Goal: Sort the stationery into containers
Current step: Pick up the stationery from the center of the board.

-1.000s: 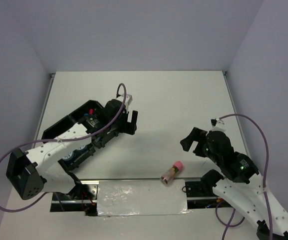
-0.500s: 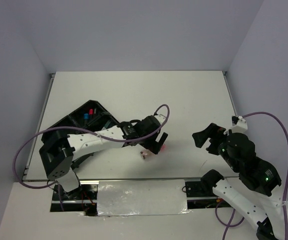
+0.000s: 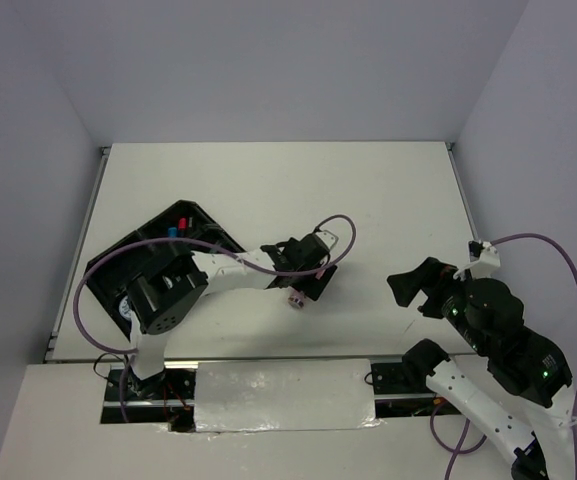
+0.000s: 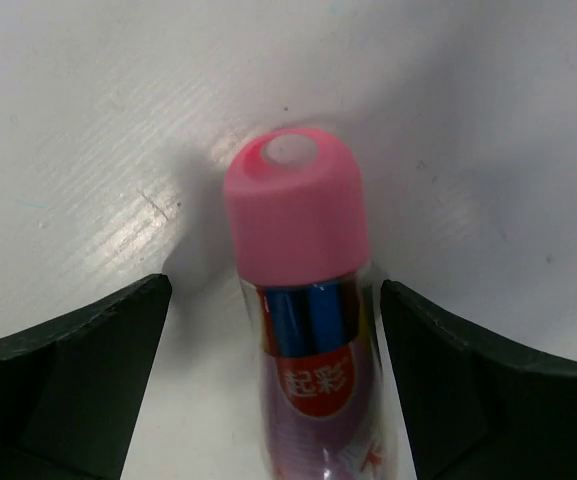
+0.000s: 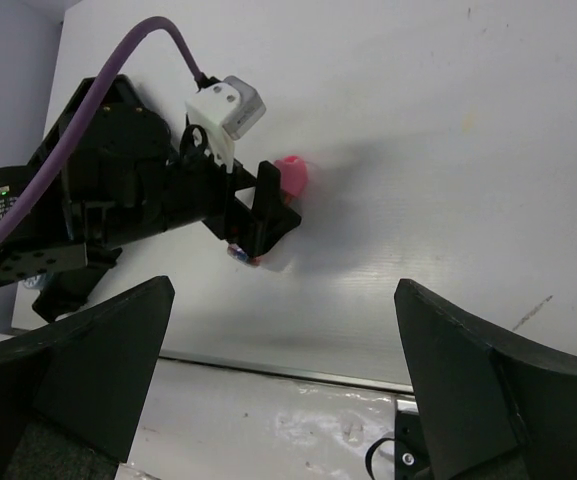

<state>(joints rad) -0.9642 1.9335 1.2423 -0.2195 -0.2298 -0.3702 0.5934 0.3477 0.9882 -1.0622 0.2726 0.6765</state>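
straddling the pink-capped tube [image 4: 303,300] that lies on the white bench [image 3: 368,190] just below the top frame's centre, the left jaws stand spread wide, with bare bench showing between the tube and the finger at the left of the wrist frame and the other finger just beside it. the right jaws, also spread and holding nothing, hang at the right of the top frame, well apart from the tube. the black organiser tray [image 3: 200,213] sits at the left, red- and blue-capped highlighters [image 3: 176,228] in a compartment near its upper corner.
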